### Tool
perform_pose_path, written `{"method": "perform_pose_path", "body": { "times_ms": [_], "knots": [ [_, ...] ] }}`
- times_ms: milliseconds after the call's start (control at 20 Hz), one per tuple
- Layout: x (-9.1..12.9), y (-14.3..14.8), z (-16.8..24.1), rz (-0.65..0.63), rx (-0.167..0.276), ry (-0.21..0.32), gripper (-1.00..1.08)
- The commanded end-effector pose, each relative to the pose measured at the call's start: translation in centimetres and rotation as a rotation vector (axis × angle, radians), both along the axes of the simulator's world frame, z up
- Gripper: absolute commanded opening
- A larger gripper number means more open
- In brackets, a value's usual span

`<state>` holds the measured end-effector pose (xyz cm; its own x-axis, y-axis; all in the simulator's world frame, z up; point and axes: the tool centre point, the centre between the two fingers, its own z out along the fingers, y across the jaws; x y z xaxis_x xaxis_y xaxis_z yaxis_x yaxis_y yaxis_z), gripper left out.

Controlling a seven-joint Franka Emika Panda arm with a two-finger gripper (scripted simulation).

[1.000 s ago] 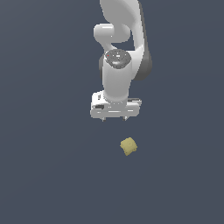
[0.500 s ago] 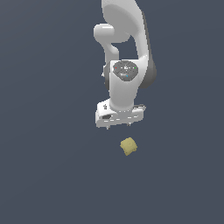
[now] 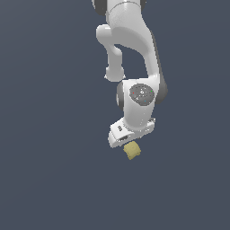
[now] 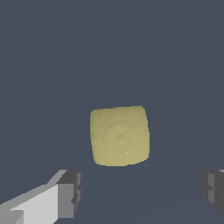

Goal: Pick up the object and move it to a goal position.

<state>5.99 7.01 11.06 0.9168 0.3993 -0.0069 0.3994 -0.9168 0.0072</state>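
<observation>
The object [image 3: 131, 150] is a small pale mustard-yellow lump, roughly cube-shaped, lying on the dark grey floor. My white gripper's head hangs directly above it in the exterior view, hiding the fingers there. In the wrist view the object [image 4: 119, 136] fills the middle, and the gripper [image 4: 142, 192] stands open. Its two dark fingertips [image 4: 70, 193] are spread wide, one at each side, apart from the lump. Nothing is between them.
The dark grey floor [image 3: 54, 179] stretches flat all around. The white arm [image 3: 134, 58] rises above the gripper towards the top of the exterior view. No other objects show.
The arm has swung towards the exterior view's right and come down, so the gripper now hangs right over the object instead of up and to its left. The object has not moved.
</observation>
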Motion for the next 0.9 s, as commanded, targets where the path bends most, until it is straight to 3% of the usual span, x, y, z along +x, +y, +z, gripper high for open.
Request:
{"method": "perform_pose_path", "body": {
  "times_ms": [0, 850],
  "knots": [
    [0.6, 0.7, -0.9, 0.04, 0.004, -0.002, 1.0],
    [1.1, 1.7, -4.5, 0.089, 0.009, -0.002, 1.0]
  ]
}}
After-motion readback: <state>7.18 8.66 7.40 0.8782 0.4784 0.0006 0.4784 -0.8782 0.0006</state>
